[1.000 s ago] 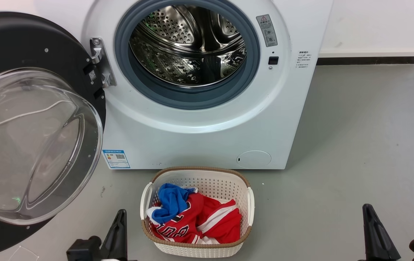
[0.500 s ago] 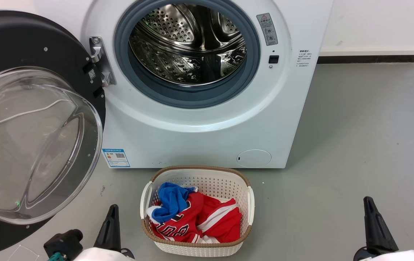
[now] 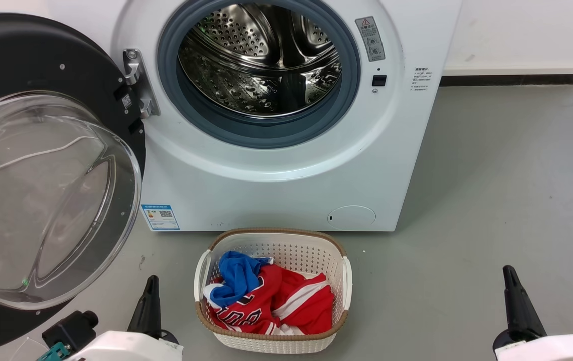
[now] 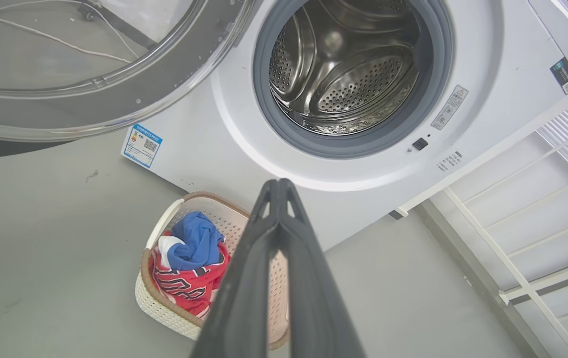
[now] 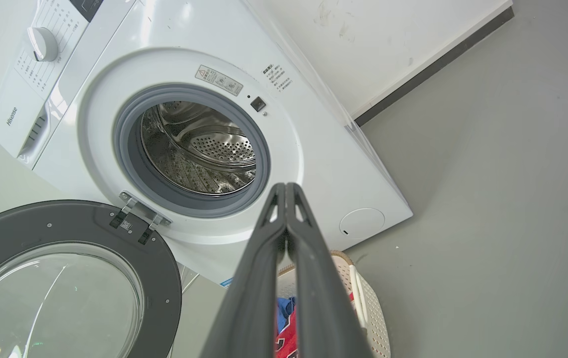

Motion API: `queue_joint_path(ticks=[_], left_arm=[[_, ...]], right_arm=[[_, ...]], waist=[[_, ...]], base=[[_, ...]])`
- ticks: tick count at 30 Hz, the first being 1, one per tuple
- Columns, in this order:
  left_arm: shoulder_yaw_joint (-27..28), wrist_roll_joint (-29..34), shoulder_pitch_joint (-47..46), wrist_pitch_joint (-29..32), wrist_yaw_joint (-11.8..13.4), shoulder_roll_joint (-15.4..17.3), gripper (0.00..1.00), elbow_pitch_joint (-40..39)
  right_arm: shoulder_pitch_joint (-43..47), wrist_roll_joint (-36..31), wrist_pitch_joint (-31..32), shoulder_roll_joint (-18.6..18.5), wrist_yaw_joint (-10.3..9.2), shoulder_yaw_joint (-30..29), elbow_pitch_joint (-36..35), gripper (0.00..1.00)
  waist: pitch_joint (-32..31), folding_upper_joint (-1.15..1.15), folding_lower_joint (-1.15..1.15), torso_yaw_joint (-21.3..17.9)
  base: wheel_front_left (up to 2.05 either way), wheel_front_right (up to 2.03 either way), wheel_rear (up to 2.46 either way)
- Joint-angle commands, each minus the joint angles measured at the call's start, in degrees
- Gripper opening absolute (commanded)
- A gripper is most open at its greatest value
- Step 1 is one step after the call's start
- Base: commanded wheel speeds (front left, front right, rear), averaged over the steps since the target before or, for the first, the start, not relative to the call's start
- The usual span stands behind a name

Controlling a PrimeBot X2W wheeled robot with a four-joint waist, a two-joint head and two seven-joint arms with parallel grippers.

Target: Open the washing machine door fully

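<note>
Far left, the washing machine door (image 3: 40, 200) hangs swung wide, its black rim at the frame edge. Left gripper (image 4: 279, 185) low, fingers pressed together, empty. Laundry basket (image 3: 271, 239) sits just before the washing machine (image 3: 276, 185). Right gripper (image 5: 286, 186) likewise closed, empty, bare floor (image 3: 492, 200) around it.

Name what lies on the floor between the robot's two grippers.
In the head view, a white laundry basket of clothes sits between the left gripper and the right gripper.
</note>
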Motion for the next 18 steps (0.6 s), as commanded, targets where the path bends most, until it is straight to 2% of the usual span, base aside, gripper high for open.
queue_joint_path(ticks=[1, 18], left_arm=[[0.5, -2.0, -1.5, 0.4, -0.2, 0.0, 0.0, -0.4], [1.8, -14.4, -3.3, 3.3, -1.2, -0.1, 0.0, 0.5]], right_arm=[[-1.8, 2.0, 0.3, -0.5, -0.01, 0.0, -0.3, 0.0], [-4.4, 14.0, 3.2, -0.7, 0.0, -0.2, 1.8, 0.0]], waist=[[0.0, 0.0, 0.0, 0.0], [0.3, 0.0, 0.0, 0.0]], base=[[0.0, 0.0, 0.0], [0.0, 0.0, 0.0]])
